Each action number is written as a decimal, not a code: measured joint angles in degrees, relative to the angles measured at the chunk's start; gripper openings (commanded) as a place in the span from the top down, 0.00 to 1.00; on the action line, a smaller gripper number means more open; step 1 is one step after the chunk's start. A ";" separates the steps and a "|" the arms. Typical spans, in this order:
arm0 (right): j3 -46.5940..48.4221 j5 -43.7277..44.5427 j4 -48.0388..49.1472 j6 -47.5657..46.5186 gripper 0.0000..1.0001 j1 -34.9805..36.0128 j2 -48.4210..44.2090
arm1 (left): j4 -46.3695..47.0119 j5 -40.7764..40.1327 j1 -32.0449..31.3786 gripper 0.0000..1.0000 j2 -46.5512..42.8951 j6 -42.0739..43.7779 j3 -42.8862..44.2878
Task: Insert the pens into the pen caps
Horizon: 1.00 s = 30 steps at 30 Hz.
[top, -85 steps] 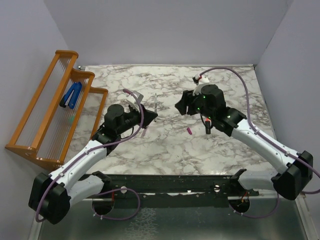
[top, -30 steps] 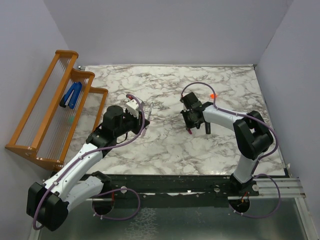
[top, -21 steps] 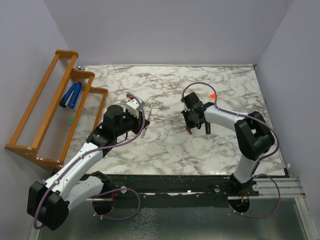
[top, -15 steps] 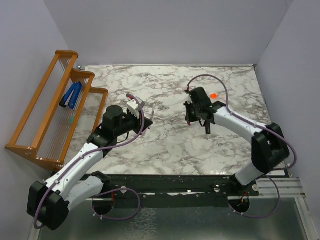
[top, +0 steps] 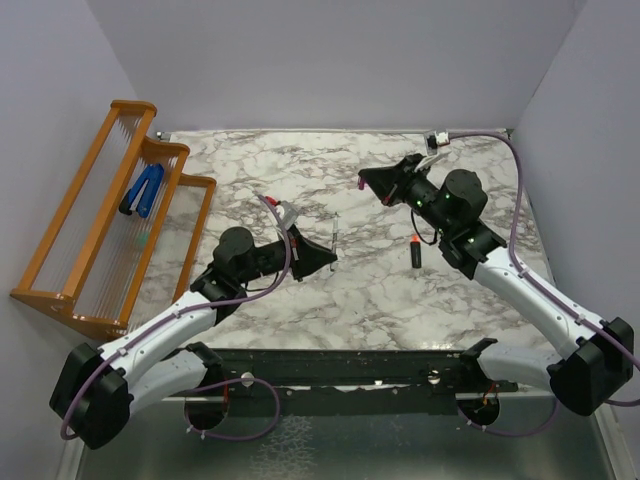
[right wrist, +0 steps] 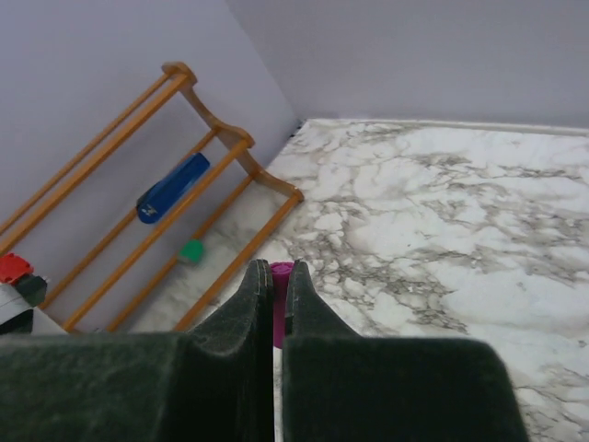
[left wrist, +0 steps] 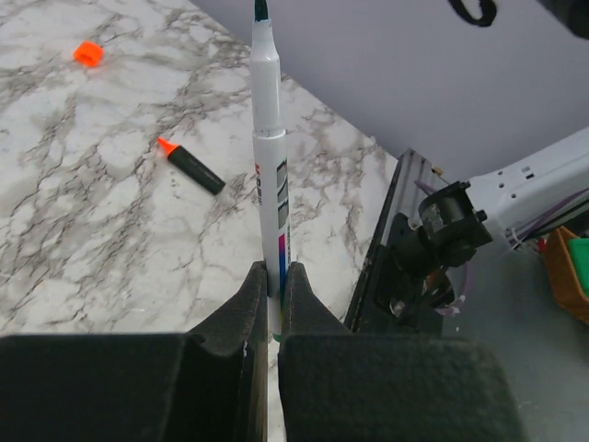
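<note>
**A:** Right, what are we looking at?

**B:** Both arms are loaded. The left fingers [left wrist: 241,313] are pinching the white-grey pen [left wrist: 269,184] near its back end, with the nib pointing away from them. The pen hangs in the air to the left of the black marker [top: 415,255].

**A:** And the marker itself?

**B:** Lying flat on the tabletop [top: 350,290], nobody touching it, orange-red tip bare.

**A:** The other arm?

**B:** The right fingers [right wrist: 248,304] are pressed onto the magenta cap [right wrist: 281,299], with only its end peeking out between them. It's held up off the tabletop, beyond the marker on the far side and a touch to its left.

**A:** So pen and cap are both airborne.

**B:** Yes, and well apart. I'd call this the bring-together step for the first pair: the grabbing is done, the mating isn't.

**A:** What does the next move need?

**B:** Lining up, to my eye. The cap's open mouth has to face the nib, both on one axis, and then it's a slow, straight push. I can't tell from here which way the mouth faces, so a wrist turn may be called for.

**A:** Anything else waiting?

**B:** The orange cap [left wrist: 88,52] sits on the tabletop near the marker, off its tip end. The pink pen and the pale cap I can't spot.
</note>
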 measured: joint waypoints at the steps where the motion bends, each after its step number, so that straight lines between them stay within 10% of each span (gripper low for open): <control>1: -0.70 -0.94 1.44 1.18 0.99 0.00 0.00 | 1.62 0.31 -0.39 1.00 0.35 -0.96 0.00; 30: 1.68 -12.81 -1.33 10.45 0.99 1.11 -0.55 | 9.03 0.81 -3.39 1.00 4.50 -4.28 0.42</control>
